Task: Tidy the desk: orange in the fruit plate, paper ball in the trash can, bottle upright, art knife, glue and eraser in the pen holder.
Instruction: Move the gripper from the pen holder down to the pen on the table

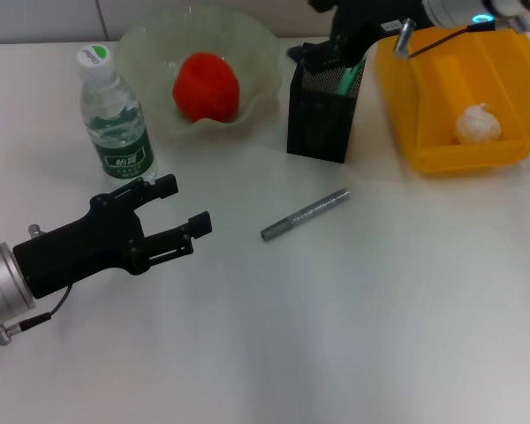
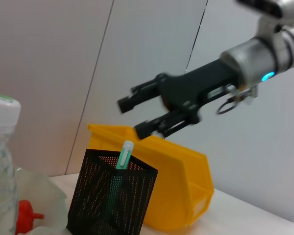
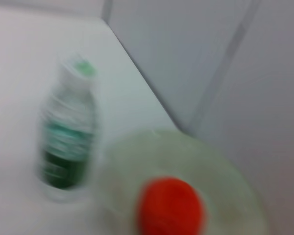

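While the orange point(image 1: 207, 86) already sits in the fruit plate point(image 1: 261, 57), the paper ball point(image 1: 477, 124) lies in the yellow trash can point(image 1: 442, 150) and the bottle point(image 1: 113, 115) stands upright at the far left, the step in hand seems to be the filling of the pen holder point(image 1: 322, 124). A white-capped green item point(image 1: 351, 78), probably the glue, already stands inside it, and the right claw point(image 2: 139, 117) hovers just above the holder with its fingers apart and nothing between them. The grey art knife point(image 1: 306, 215) is not yet done: it lies flat on the tabletop point(image 1: 380, 327), near the holder, on its near side. I judge the next move calls for a low pinch across its thin body, then tilting it to drop into the holder. The left claw point(image 1: 181, 208) waits open and empty at the near left, beside the bottle. I see no eraser. The bottle's green label bears small white writing, which I cannot read.
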